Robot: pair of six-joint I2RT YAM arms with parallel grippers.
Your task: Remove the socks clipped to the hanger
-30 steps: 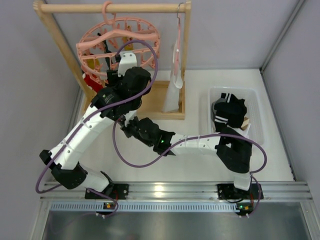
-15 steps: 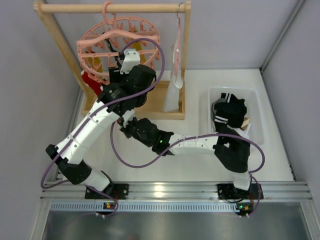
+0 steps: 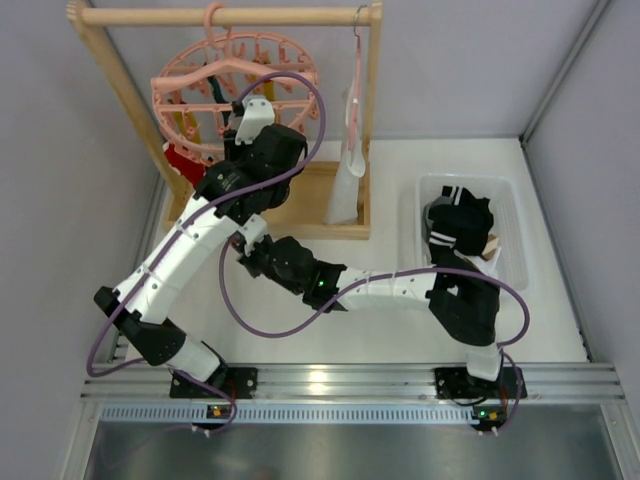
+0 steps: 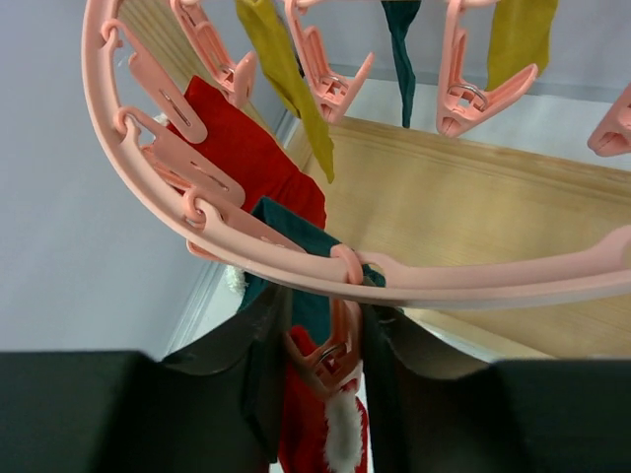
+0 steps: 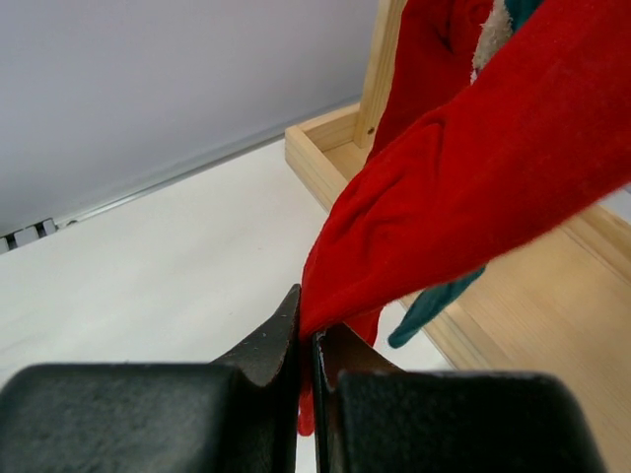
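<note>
The round pink hanger hangs from the wooden rack rail. Red, mustard and teal socks hang from its pegs. In the left wrist view my left gripper is open just under the hanger ring. Its fingers flank a pink peg that clips a red sock with a white cuff, next to a teal sock. Mustard socks hang further back. My right gripper is shut on the lower end of a red sock, pulled taut. In the top view it is hidden under the left arm.
The wooden rack stands on a wooden tray base. A slim pink hanger with white cloth hangs at its right end. A white bin at the right holds a black-and-white garment. Grey walls close in the left and back.
My left arm has shifted slightly, keeping its gripper at the hanger ring. The right arm has barely moved.
</note>
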